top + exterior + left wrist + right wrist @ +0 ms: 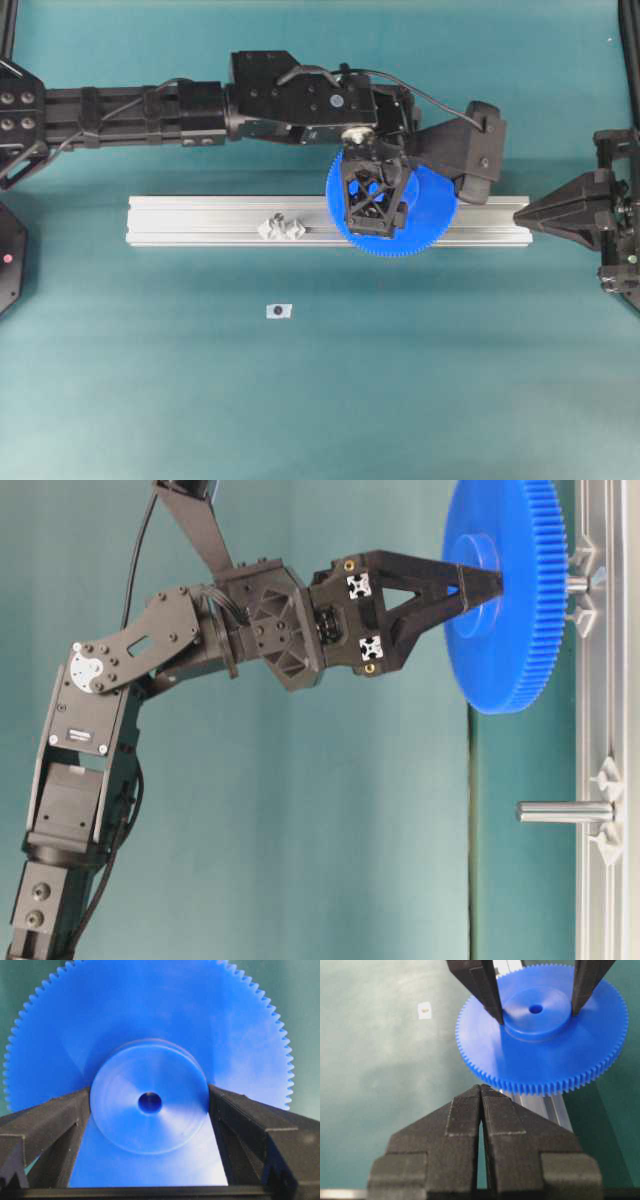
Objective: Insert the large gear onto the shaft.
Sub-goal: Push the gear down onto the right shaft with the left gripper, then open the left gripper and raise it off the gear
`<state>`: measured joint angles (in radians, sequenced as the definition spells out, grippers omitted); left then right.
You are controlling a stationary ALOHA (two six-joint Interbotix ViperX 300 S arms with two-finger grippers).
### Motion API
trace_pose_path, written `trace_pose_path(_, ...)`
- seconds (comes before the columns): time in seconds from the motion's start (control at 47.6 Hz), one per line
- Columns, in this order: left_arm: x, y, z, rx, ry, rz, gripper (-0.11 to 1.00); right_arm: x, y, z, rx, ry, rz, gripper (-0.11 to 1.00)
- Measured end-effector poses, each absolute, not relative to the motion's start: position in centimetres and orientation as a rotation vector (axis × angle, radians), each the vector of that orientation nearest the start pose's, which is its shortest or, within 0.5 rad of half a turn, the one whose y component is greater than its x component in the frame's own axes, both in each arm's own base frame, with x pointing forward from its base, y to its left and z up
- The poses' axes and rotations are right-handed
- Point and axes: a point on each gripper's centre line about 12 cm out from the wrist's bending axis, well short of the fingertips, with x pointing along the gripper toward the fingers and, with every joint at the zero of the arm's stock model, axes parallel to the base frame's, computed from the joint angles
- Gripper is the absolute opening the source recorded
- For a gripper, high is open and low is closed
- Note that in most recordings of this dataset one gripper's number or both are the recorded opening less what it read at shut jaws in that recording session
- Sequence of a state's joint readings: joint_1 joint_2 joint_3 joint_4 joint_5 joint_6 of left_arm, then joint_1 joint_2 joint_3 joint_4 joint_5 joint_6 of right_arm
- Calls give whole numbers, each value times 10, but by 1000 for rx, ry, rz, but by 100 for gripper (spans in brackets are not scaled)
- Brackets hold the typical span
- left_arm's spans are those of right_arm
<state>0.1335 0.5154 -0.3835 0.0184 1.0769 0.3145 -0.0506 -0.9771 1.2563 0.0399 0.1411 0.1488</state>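
The left gripper (150, 1110) jaws stand spread on either side of the raised hub of the large gear (420, 225), which sits on the shaft (577, 582) above the aluminium rail (200, 222). The right gripper (481, 1095) jaws are pressed together, just beside the rail's end on the teal table (400, 380).

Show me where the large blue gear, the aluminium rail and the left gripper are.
large gear (555, 1060): right wrist view, flat face below the hub.
aluminium rail (200, 220): overhead view, bare top left of the mounts.
left gripper (150, 1097): left wrist view, midway between the fingertips flanking the hub.
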Motion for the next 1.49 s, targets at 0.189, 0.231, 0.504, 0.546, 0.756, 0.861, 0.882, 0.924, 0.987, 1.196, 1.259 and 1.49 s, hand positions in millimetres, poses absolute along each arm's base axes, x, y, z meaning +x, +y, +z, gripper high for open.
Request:
trace_pose_path(0.189,537,74,219,214,1217,-63,90,181,-8,214,196,413,-83,5)
trace_pose_path(0.231,538,75,220,212,1222,-63,90,181,-8,214,196,413,-83,5)
trace_pose_path(0.504,541,77,225,210,1237,-64,90,181,-8,214,197,412,-83,5)
trace_pose_path(0.546,541,77,225,210,1237,-64,90,181,-8,214,197,412,-83,5)
trace_pose_path(0.756,541,77,227,212,1234,-64,90,180,-8,214,197,410,-83,5)
trace_pose_path(0.861,541,77,227,211,1239,-65,90,180,-8,214,197,412,-83,5)
trace_pose_path(0.882,541,76,227,212,1239,-67,90,180,-8,214,197,410,-83,5)
trace_pose_path(0.924,541,76,226,210,1243,-66,90,180,-8,214,197,412,-83,5)
trace_pose_path(0.987,540,74,226,211,1246,-70,90,180,-8,214,197,412,-83,5)
trace_pose_path(1.196,540,68,227,212,1254,-77,90,180,-8,214,197,412,-83,5)
trace_pose_path(1.259,539,66,229,211,1257,-79,90,180,-8,214,197,412,-83,5)
trace_pose_path(1.49,534,63,251,213,1223,-73,90,180,-8,214,197,410,-83,5)
